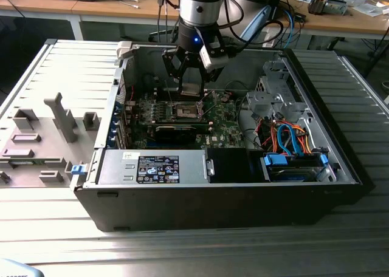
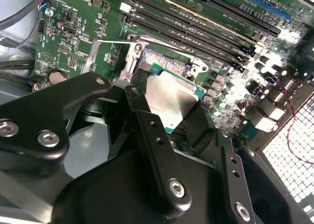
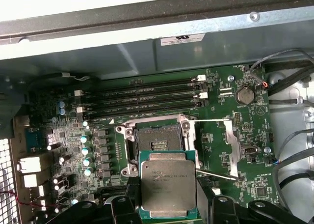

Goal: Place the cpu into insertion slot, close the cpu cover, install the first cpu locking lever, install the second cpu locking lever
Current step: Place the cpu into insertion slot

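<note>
One step of four, the first: placing | insertion slot (image 3: 157, 140) bare, open | jaws pinch the cpu (image 3: 167, 187) by its sides, near the slot, not in it | cpu cover (image 3: 230, 148) flipped open | need: chip flat and square over slot

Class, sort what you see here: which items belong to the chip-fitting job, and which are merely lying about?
Job: gripper; cpu held in it; empty insertion slot.
Lying about: memory slots; coin battery; expansion card; coloured cables.
</note>
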You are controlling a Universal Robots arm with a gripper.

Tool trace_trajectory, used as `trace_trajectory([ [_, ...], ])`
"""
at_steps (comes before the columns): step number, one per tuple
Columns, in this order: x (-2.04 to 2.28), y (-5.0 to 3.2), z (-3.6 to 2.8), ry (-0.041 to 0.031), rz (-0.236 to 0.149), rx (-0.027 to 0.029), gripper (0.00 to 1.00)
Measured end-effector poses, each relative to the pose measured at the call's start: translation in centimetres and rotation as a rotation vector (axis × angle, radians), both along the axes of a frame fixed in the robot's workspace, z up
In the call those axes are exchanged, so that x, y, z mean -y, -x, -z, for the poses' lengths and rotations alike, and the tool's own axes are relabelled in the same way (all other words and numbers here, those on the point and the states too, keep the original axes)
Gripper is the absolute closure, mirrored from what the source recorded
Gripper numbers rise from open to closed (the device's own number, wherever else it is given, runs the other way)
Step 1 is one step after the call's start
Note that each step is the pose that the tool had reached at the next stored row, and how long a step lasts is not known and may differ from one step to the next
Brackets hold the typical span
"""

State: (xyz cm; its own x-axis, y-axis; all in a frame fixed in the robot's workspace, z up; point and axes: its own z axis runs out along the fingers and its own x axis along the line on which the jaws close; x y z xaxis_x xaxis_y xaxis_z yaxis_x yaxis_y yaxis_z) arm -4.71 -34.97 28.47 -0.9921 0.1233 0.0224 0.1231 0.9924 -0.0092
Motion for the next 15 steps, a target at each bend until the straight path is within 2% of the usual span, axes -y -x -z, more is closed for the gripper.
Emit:
trace_trajectory([
  [15,0.0,0.0,0.12,0.0,0.04,0.0,0.45],
])
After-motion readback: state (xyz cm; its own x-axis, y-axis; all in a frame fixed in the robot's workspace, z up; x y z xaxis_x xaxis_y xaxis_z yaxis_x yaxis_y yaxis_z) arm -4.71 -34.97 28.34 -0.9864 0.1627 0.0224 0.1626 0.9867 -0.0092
